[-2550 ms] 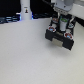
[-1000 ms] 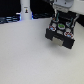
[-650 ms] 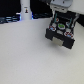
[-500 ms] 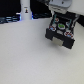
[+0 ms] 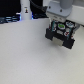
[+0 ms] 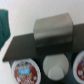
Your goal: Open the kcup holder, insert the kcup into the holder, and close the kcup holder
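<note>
Directly beneath the claw [image 5: 60, 19] sat the one kcup holder [image 5: 50, 34], its black body spreading out to either side, so the coming move looked to me like a straight vertical one rather than a sideways reach. Just under the claw's tip showed one green spot, probably the kcup [image 5: 61, 25]. The claw stood open. In the wrist view, two red-and-white pods [image 6: 25, 71] flanked one pale round pod [image 6: 55, 67].

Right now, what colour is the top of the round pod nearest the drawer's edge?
Red and white, clearest in the wrist view.
</note>
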Tool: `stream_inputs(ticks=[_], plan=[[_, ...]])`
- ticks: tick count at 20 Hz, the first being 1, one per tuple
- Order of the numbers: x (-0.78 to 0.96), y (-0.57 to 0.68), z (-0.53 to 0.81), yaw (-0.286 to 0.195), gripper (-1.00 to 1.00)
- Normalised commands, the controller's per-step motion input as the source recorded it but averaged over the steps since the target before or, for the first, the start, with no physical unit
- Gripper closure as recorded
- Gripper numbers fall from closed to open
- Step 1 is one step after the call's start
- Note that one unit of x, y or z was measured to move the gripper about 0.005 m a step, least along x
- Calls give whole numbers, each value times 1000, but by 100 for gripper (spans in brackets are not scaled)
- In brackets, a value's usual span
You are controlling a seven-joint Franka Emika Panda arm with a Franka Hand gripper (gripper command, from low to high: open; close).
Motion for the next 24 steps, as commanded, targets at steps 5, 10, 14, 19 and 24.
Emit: stream_inputs(ticks=[5, 10, 14, 19, 24], plan=[[125, 210, -244, 207, -100], [-72, 235, -261, 240, -100], [-432, 281, -176, 178, -100], [-525, 392, -124, 133, -100], [-558, 556, -4, 59, -100]])
